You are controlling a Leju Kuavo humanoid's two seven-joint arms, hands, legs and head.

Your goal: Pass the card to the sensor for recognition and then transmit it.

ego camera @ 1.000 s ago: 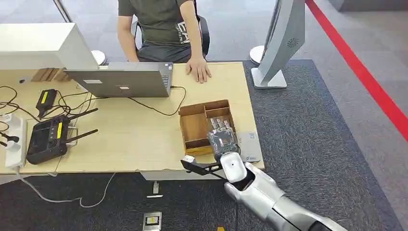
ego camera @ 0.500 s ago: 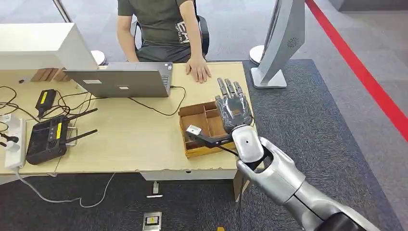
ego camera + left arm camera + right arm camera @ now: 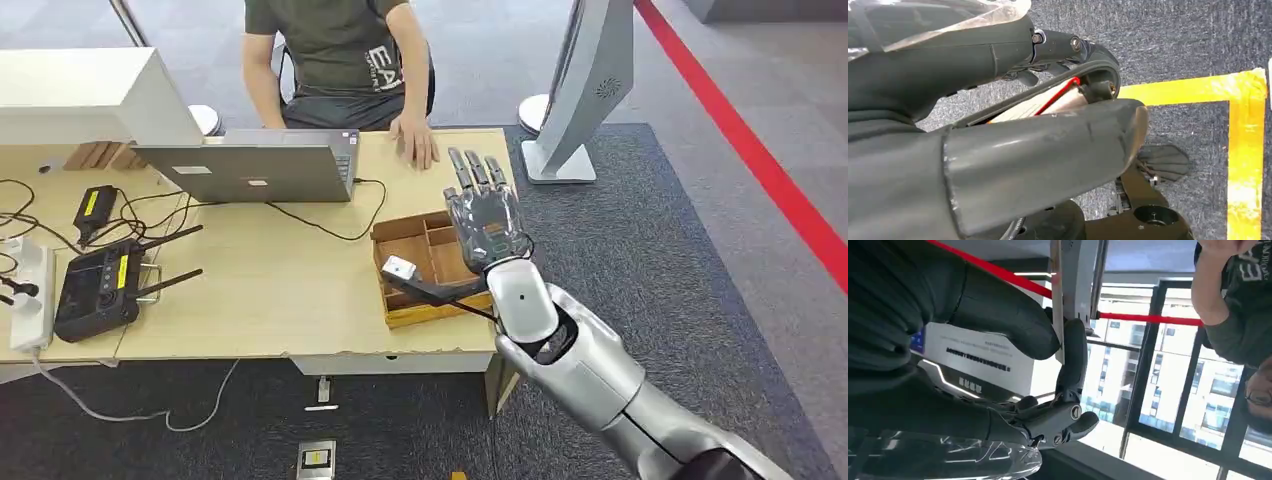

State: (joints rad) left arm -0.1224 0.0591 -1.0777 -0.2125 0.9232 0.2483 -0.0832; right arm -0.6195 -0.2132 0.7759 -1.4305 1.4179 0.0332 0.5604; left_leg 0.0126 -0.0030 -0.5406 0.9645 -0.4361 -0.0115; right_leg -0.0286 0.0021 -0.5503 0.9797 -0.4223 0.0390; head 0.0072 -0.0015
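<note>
Right of center in the head view, the right hand [image 3: 487,222] stands raised above the wooden box [image 3: 410,262], pinching a card [image 3: 1057,300] between thumb and finger. The left hand [image 3: 998,130] holds nothing.

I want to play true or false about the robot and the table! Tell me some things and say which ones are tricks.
1. The robot's right hand is raised above the brown box. True.
2. The right hand pinches a thin white card. True; the right wrist view shows it between thumb and a finger.
3. The laptop is lying on the carpet. False; it sits on the wooden table.
4. A person sits across the table, one hand resting on it. True.
5. The black controller with antennas is inside the brown box. False; it lies on the table, far from the box.
</note>
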